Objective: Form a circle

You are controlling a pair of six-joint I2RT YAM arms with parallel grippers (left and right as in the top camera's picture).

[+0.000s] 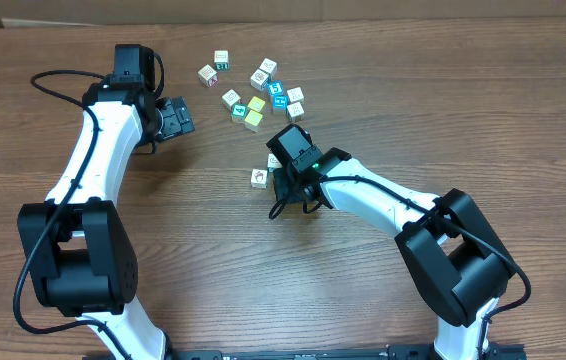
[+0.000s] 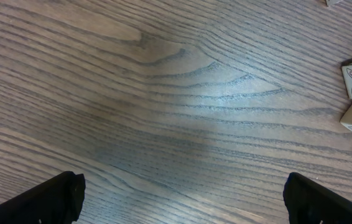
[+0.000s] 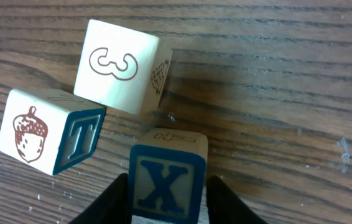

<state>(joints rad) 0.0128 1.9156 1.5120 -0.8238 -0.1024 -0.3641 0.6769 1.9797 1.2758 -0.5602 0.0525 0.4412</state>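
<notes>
two arms (image 1: 93, 160), roughly fifteen small cubes (image 1: 256, 103).

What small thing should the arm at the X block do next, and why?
Probably open the right gripper wider and back away: the blue-faced wooden X cube already sits close beside the white wooden acorn cube and the white wooden cube marked 3. Whether it's pinched, I can't tell.
</notes>
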